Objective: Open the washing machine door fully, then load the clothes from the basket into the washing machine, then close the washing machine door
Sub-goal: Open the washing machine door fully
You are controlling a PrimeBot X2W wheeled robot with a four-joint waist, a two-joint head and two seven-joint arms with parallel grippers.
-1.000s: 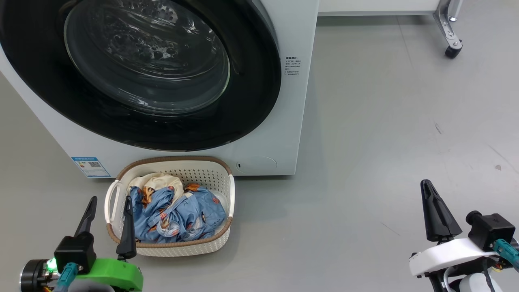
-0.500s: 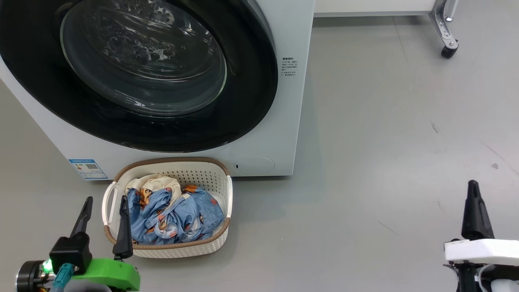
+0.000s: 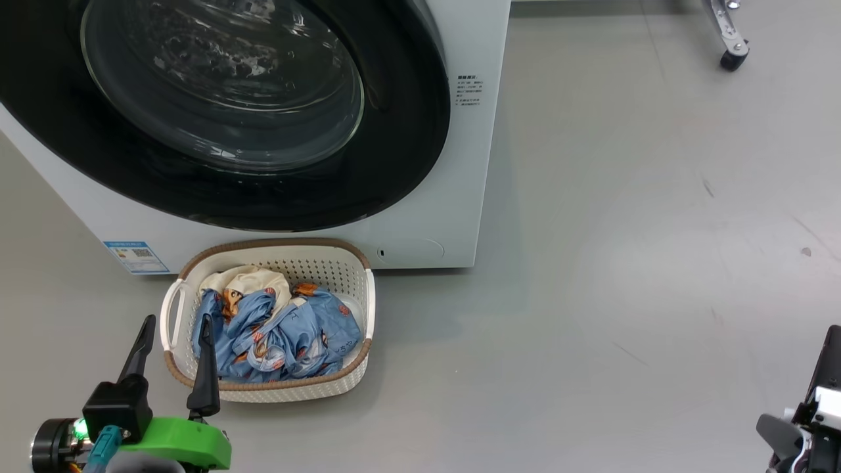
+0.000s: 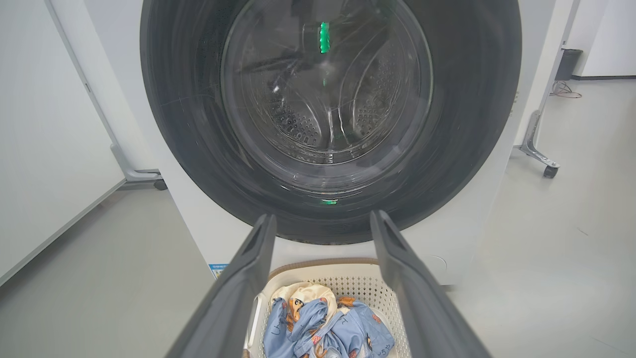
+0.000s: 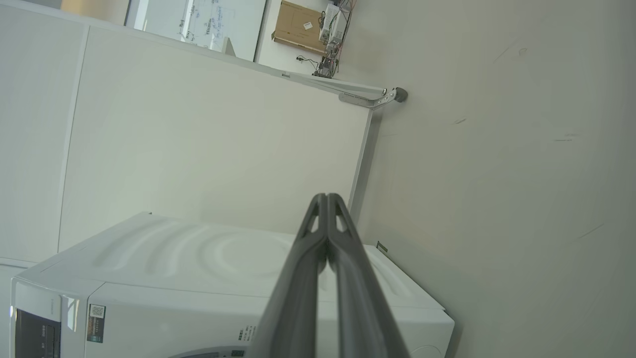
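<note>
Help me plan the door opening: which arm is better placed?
Left, probably: the left gripper is open and faces the washing machine door; the right gripper is shut, off to the side.

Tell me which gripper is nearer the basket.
Left. The left gripper is at the basket's near left corner, its open fingers either side of the handle in the head view. The right gripper is far off to the basket's right, shut.

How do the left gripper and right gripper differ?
The left gripper has its fingers spread apart; the right gripper has them pressed together. The left gripper points toward the basket and the washing machine door; the right gripper points over the top of the washing machine. Both have long dark fingers.
</note>
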